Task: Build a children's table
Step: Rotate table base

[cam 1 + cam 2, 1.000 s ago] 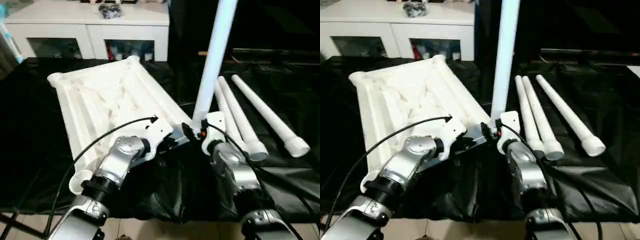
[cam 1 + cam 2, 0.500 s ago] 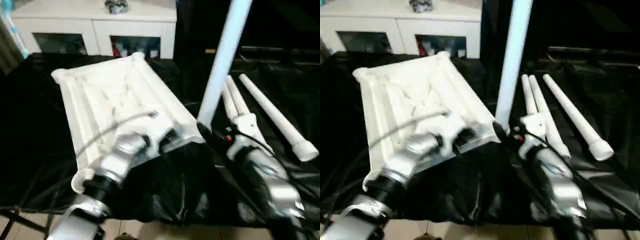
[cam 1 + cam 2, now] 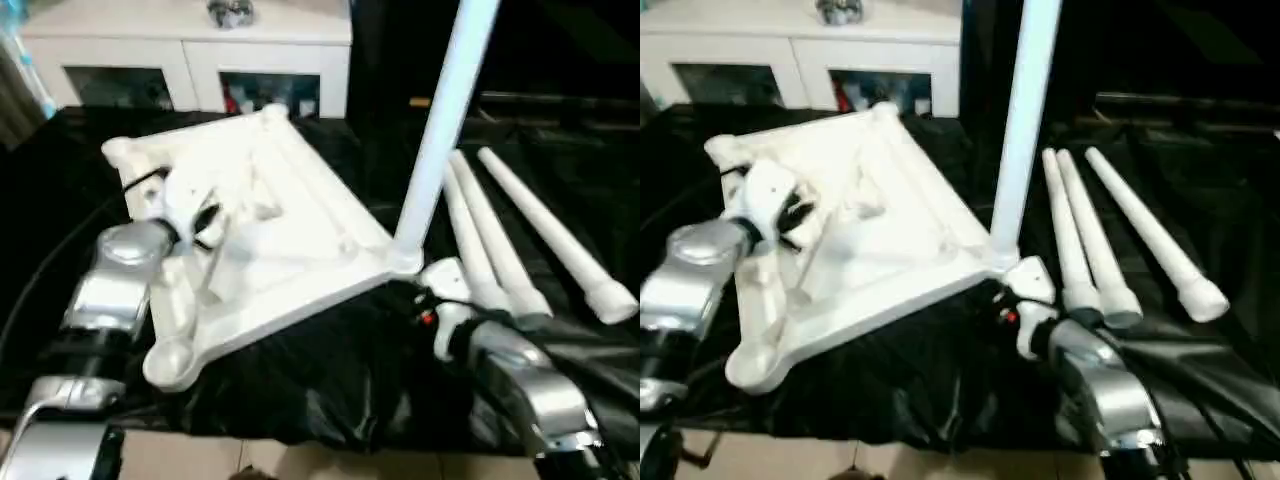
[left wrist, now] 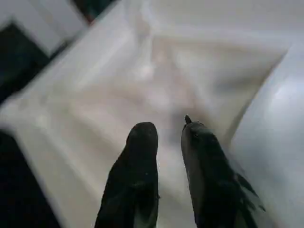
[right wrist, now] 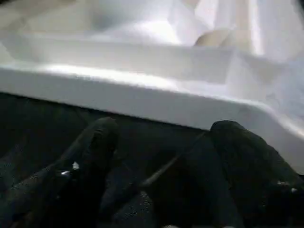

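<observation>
The children's table top [image 3: 300, 235] lies upside down on the black cloth, ribbed underside up. One white leg [image 3: 440, 130] stands upright in its near right corner socket. Three more legs [image 3: 500, 250] lie side by side on the cloth to the right. My left gripper [image 3: 205, 218] hovers over the top's left part; in the left wrist view its fingers [image 4: 142, 137] are slightly open with nothing between them. My right gripper [image 3: 415, 295] sits low, just in front of the socket with the standing leg. It [image 5: 166, 128] is wide open and empty, facing the top's edge [image 5: 142, 90].
A white cabinet [image 3: 200, 50] with glass doors stands behind the work area, a dark object [image 3: 230, 12] on top of it. The black cloth [image 3: 330, 380] hangs over the near edge in folds, with floor below.
My left arm has swung from the near right corner to the left side of the table top, and its fingers have parted a little. My right gripper has drawn back from the standing leg's base.
</observation>
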{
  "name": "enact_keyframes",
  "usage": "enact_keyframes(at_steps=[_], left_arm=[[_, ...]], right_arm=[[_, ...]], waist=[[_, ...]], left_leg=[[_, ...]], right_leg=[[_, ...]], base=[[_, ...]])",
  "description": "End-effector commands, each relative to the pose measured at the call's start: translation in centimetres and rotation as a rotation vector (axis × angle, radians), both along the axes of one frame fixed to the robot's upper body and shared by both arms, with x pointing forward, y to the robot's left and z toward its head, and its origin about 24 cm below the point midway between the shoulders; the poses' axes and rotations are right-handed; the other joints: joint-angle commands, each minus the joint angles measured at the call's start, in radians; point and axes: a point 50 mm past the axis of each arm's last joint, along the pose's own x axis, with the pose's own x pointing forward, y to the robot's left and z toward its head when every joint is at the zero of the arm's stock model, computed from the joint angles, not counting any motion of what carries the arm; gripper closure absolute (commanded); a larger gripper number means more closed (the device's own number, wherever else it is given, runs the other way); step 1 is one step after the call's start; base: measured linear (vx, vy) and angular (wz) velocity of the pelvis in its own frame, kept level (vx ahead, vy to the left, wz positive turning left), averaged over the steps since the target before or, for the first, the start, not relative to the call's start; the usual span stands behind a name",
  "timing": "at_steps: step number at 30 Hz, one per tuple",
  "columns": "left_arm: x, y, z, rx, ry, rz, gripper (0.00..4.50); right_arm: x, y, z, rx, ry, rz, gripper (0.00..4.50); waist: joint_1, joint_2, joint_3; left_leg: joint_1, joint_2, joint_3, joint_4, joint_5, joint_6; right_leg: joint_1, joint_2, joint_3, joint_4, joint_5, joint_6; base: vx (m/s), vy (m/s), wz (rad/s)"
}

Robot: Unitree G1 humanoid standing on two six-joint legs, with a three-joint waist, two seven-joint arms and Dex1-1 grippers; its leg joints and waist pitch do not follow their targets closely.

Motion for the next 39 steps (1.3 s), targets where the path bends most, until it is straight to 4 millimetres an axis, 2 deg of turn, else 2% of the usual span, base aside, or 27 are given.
enact_keyframes(at_steps=[1, 2, 3, 4, 5, 6, 7, 11, 12, 13, 14, 15, 16, 17, 19, 20, 21, 23, 24, 25, 28, 30, 31, 32, 35, 36, 39], left_arm=[[-0.4, 0.8, -0.2, 0.048, 0.036, 0.033, 3.83], [-0.9, 1.4, -0.7, 0.074, 0.077, 0.05, 4.13], [-1.0, 1.6, -0.9, 0.082, 0.092, 0.052, 4.13], [-1.4, 1.9, -1.5, 0.101, 0.137, 0.058, 4.23], [-1.5, 1.9, -1.6, 0.107, 0.146, 0.057, 4.23], [-1.7, 2.1, -1.9, 0.116, 0.164, 0.06, 4.26], [-1.8, 2.2, -2.0, 0.123, 0.175, 0.063, 4.37], [-2.1, 2.4, -1.9, 0.153, 0.168, 0.091, 4.5], [-2.1, 2.4, -1.9, 0.15, 0.169, 0.088, 4.5], [-2.2, 2.0, -2.0, 0.137, 0.187, 0.056, 4.5], [-2.3, 1.7, -2.2, 0.127, 0.203, 0.03, 4.5], [-2.5, 1.2, -2.5, 0.115, 0.232, -0.014, 4.5], [-2.8, 0.7, -2.9, 0.108, 0.271, -0.067, 4.5], [-3.1, 0.1, -3.2, 0.118, 0.307, -0.132, 4.5], [-3.4, -0.3, -3.5, 0.135, 0.341, -0.201, 4.5], [-4.0, -0.9, -3.8, 0.147, 0.397, -0.288, 4.5], [-4.9, -1.5, -4.0, 0.163, 0.476, -0.405, 4.5], [-5.4, -1.8, -4.1, 0.176, 0.521, -0.476, 4.5], [-5.6, -1.9, -4.0, 0.176, 0.532, -0.501, 4.5], [-5.9, -2.1, -4.0, 0.177, 0.547, -0.534, 4.5], [-7.6, -3.5, -3.5, 0.14, 0.652, -0.732, 4.5], [-8.3, -4.6, -3.2, 0.102, 0.676, -0.824, 4.5], [-8.3, -4.9, -3.2, 0.091, 0.677, -0.836, 4.5], [-8.5, -5.9, -3.0, 0.046, 0.677, -0.876, 4.5], [-8.5, -7.4, -2.9, -0.013, 0.663, -0.906, 4.5], [-8.4, -8.3, -3.0, -0.027, 0.656, -0.915, 4.5], [-8.1, -9.3, -3.3, -0.022, 0.635, -0.908, 4.5]], right_arm=[[0.5, 0.2, -0.1, -0.036, 0.018, -0.012, 1.38], [0.8, 0.5, -0.1, -0.046, 0.028, -0.013, 1.59], [0.9, 0.7, -0.2, -0.047, 0.035, -0.012, 1.59], [1.1, 1.0, -0.4, -0.071, 0.04, -0.009, 1.69], [1.1, 1.0, -0.5, -0.077, 0.043, -0.008, 1.69], [1.2, 1.1, -0.7, -0.086, 0.047, -0.005, 1.76], [1.2, 1.2, -0.8, -0.092, 0.049, -0.003, 1.87], [1.6, 1.3, -1.1, -0.118, 0.049, -0.002, 2.25], [1.6, 1.3, -1.1, -0.118, 0.05, -0.003, 2.32], [1.8, 1.3, -1.1, -0.118, 0.052, -0.007, 2.43], [1.9, 1.3, -1.1, -0.118, 0.053, -0.009, 2.54], [2.0, 1.2, -1.2, -0.119, 0.053, -0.014, 2.63], [2.2, 1.2, -1.3, -0.123, 0.053, -0.022, 2.7], [2.4, 1.2, -1.4, -0.126, 0.054, -0.027, 2.7], [2.6, 1.2, -1.5, -0.13, 0.054, -0.031, 2.98], [3.0, 1.3, -1.6, -0.125, 0.052, -0.047, 2.98], [3.5, 1.3, -1.7, -0.121, 0.043, -0.067, 3.18], [3.9, 1.4, -1.7, -0.123, 0.033, -0.073, 3.18], [4.0, 1.4, -1.7, -0.123, 0.031, -0.075, 3.38], [4.1, 1.5, -1.7, -0.122, 0.03, -0.077, 3.46], [4.9, 2.0, -1.4, -0.108, 0.018, -0.077, 3.65], [5.3, 2.4, -1.3, -0.106, 0.007, -0.069, 3.77], [5.4, 2.4, -1.3, -0.106, 0.005, -0.068, 3.85], [5.6, 2.6, -1.3, -0.107, 0.002, -0.062, 4.01], [5.8, 3.0, -1.2, -0.099, -0.002, -0.054, 4.26], [5.9, 3.2, -1.1, -0.097, -0.004, -0.049, 4.35], [6.0, 3.6, -1.1, -0.094, -0.008, -0.045, 4.43]], waist=[[0.001, 0.014, -0.058], [0.002, 0.013, -0.058], [0.004, 0.011, -0.059], [0.002, 0.011, -0.057], [0.002, 0.013, -0.056], [0.003, 0.011, -0.057], [0.004, 0.013, -0.057], [0.006, 0.003, -0.058], [0.007, 0.005, -0.058], [0.007, 0.004, -0.058], [0.006, -0.004, -0.058], [0.009, 0.002, -0.056], [0.007, -0.003, -0.055], [0.007, 0.0, -0.055], [0.008, -0.001, -0.054], [0.008, -0.004, -0.054], [0.007, -0.002, -0.052], [0.001, -0.003, -0.047], [0.003, -0.003, -0.048], [0.004, -0.002, -0.049], [0.0, -0.005, -0.05], [-0.002, -0.004, -0.051], [-0.004, -0.006, -0.052], [-0.004, -0.008, -0.054], [-0.007, -0.007, -0.056], [-0.009, -0.011, -0.055], [-0.01, -0.014, -0.056]], left_leg=[[0.014, 0.067, -0.034, -0.069, -0.212, 0.019], [0.015, 0.067, -0.035, -0.07, -0.219, 0.015], [0.017, 0.066, -0.035, -0.07, -0.217, 0.013], [0.013, 0.066, -0.037, -0.072, -0.22, 0.01], [0.016, 0.066, -0.035, -0.071, -0.226, 0.007], [0.017, 0.067, -0.034, -0.071, -0.227, 0.006], [0.017, 0.066, -0.035, -0.071, -0.226, 0.003], [0.012, 0.068, -0.035, -0.071, -0.203, 0.009], [0.013, 0.067, -0.035, -0.071, -0.205, 0.009], [0.014, 0.067, -0.035, -0.071, -0.21, 0.009], [0.014, 0.067, -0.034, -0.071, -0.207, 0.012], [0.015, 0.067, -0.034, -0.071, -0.21, 0.011], [0.015, 0.067, -0.033, -0.071, -0.212, 0.012], [0.016, 0.068, -0.033, -0.072, -0.219, 0.009], [0.017, 0.068, -0.035, -0.075, -0.235, 0.003], [0.02, 0.07, -0.036, -0.076, -0.244, -0.001], [0.017, 0.071, -0.039, -0.079, -0.253, -0.007], [0.021, 0.069, -0.035, -0.081, -0.277, -0.021], [0.026, 0.07, -0.035, -0.081, -0.287, -0.026], [0.026, 0.07, -0.037, -0.081, -0.293, -0.029], [0.02, 0.069, -0.036, -0.083, -0.276, -0.03], [0.023, 0.067, -0.031, -0.08, -0.262, -0.031], [0.019, 0.066, -0.033, -0.08, -0.247, -0.029], [0.02, 0.067, -0.03, -0.078, -0.231, -0.026], [0.019, 0.065, -0.028, -0.074, -0.198, -0.019], [0.018, 0.065, -0.026, -0.073, -0.195, -0.018], [0.014, 0.065, -0.028, -0.072, -0.187, -0.009]], right_leg=[[0.039, -0.087, 0.064, -0.065, -0.146, -0.184], [0.039, -0.087, 0.064, -0.064, -0.149, -0.186], [0.039, -0.087, 0.064, -0.063, -0.146, -0.187], [0.041, -0.089, 0.064, -0.061, -0.154, -0.191], [0.037, -0.089, 0.065, -0.065, -0.163, -0.188], [0.037, -0.09, 0.065, -0.065, -0.164, -0.189], [0.038, -0.09, 0.066, -0.064, -0.158, -0.192], [0.043, -0.093, 0.065, -0.059, -0.129, -0.194], [0.042, -0.093, 0.066, -0.059, -0.134, -0.194], [0.042, -0.094, 0.066, -0.061, -0.149, -0.193], [0.042, -0.095, 0.066, -0.062, -0.154, -0.194], [0.04, -0.098, 0.067, -0.063, -0.173, -0.193], [0.039, -0.096, 0.067, -0.065, -0.181, -0.191], [0.038, -0.096, 0.068, -0.065, -0.195, -0.19], [0.036, -0.098, 0.068, -0.068, -0.225, -0.181], [0.034, -0.101, 0.069, -0.07, -0.243, -0.179], [0.035, -0.104, 0.07, -0.07, -0.269, -0.177], [0.03, -0.096, 0.07, -0.073, -0.285, -0.177], [0.028, -0.099, 0.071, -0.074, -0.291, -0.176], [0.03, -0.101, 0.072, -0.073, -0.294, -0.177], [0.034, -0.099, 0.072, -0.066, -0.269, -0.184], [0.032, -0.094, 0.072, -0.062, -0.233, -0.194], [0.037, -0.096, 0.071, -0.058, -0.216, -0.2], [0.038, -0.097, 0.071, -0.056, -0.198, -0.204], [0.04, -0.094, 0.07, -0.051, -0.15, -0.223], [0.041, -0.093, 0.07, -0.05, -0.147, -0.226], [0.047, -0.095, 0.069, -0.051, -0.15, -0.224]], base=[[0.0, 0.0, 0.0], [0.0, 0.0, 0.0], [0.0, 0.0, 0.0], [0.0, 0.0, 0.0], [0.0, 0.0, 0.0], [0.0, 0.0, 0.0], [0.0, 0.0, 0.0], [0.0, 0.0, 0.0], [0.0, 0.0, 0.0], [0.0, 0.0, 0.0], [0.0, 0.0, 0.0], [0.0, 0.0, 0.0], [0.0, 0.0, 0.0], [0.0, 0.0, 0.0], [0.0, 0.0, 0.0], [0.0, 0.0, 0.0], [0.0, 0.0, 0.0], [0.0, 0.0, 0.0], [0.0, 0.0, 0.0], [0.0, 0.0, 0.0], [0.0, 0.0, 0.0], [0.0, 0.0, 0.0], [0.0, 0.0, 0.0], [0.0, 0.0, 0.0], [0.0, 0.0, 0.0], [0.0, 0.0, 0.0], [0.0, 0.0, 0.0]])
